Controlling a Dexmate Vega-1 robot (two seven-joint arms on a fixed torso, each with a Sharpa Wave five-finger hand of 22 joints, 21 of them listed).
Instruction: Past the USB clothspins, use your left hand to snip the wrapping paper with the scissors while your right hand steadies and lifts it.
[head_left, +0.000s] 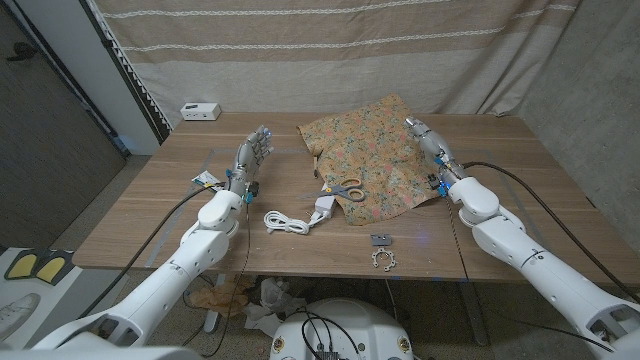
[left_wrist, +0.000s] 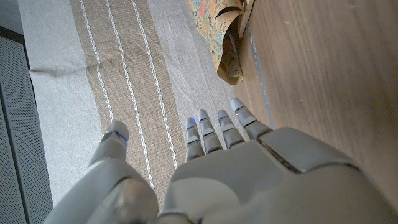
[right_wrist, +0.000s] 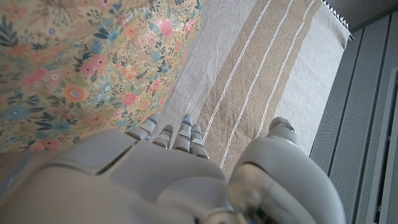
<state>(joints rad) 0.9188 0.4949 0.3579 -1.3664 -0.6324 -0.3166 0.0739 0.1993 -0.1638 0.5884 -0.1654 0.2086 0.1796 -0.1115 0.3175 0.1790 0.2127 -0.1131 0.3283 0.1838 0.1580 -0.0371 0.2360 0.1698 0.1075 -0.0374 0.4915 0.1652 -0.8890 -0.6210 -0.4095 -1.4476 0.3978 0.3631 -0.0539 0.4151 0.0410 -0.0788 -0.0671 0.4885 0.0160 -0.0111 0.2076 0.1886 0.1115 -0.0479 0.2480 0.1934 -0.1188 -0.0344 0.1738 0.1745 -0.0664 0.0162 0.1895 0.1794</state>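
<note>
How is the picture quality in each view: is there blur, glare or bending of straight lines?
Head view: sharp, evenly lit; the table edges bow outward and a faint bluish glint sits near the front edge. Left wrist view: the left hand close to the lens is soft, the curtain crisp. Right wrist view: the right hand is blurred, the wrapping paper slightly soft.

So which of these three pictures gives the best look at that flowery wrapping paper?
The head view: the whole wrapping paper lies spread on the table, with the scissors on its near edge. The right wrist view gives a close patch of its floral print beyond the right hand. The left wrist view catches a curled corner.
</note>
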